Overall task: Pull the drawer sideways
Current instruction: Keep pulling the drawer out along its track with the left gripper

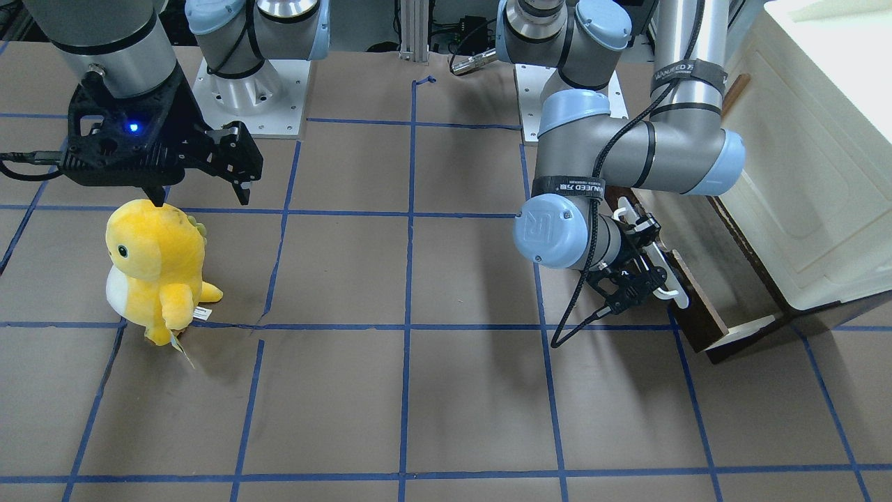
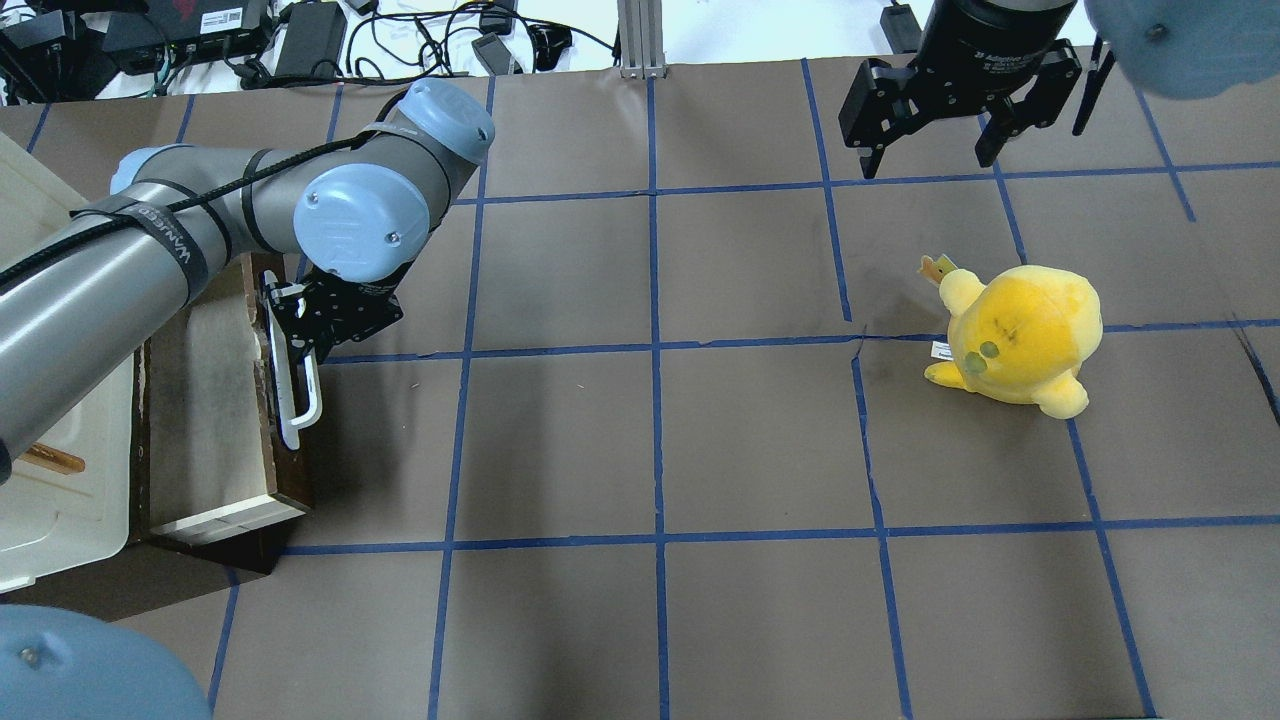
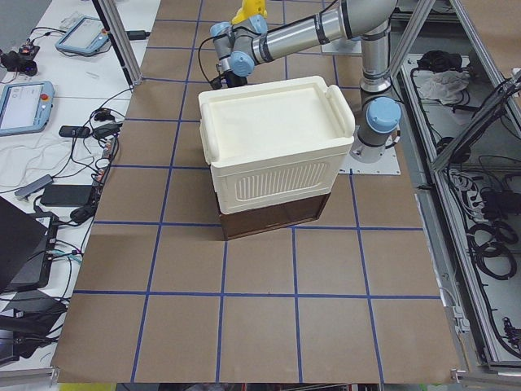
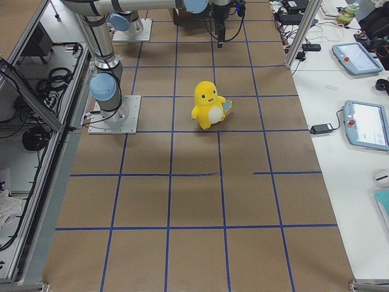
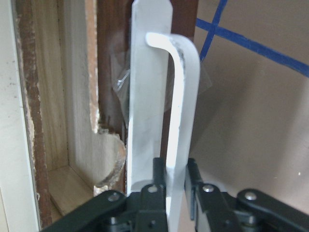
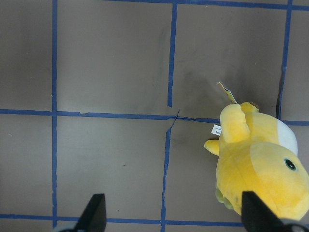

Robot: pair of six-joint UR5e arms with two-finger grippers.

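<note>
Left end effector (image 5: 175,172) clenched on long white bar handle (image 5: 186,106) | dark brown wooden drawer (image 2: 205,420) partly out at desk (image 2: 650,450) left edge | handle axis near-far; pull should run rightward, across it | right end effector (image 2: 927,160) released, well apart

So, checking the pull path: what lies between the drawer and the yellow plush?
Only the jaws of the left gripper, shut on the handle at the drawer front. Past them the table is bare to the plush, per the overhead view.
</note>
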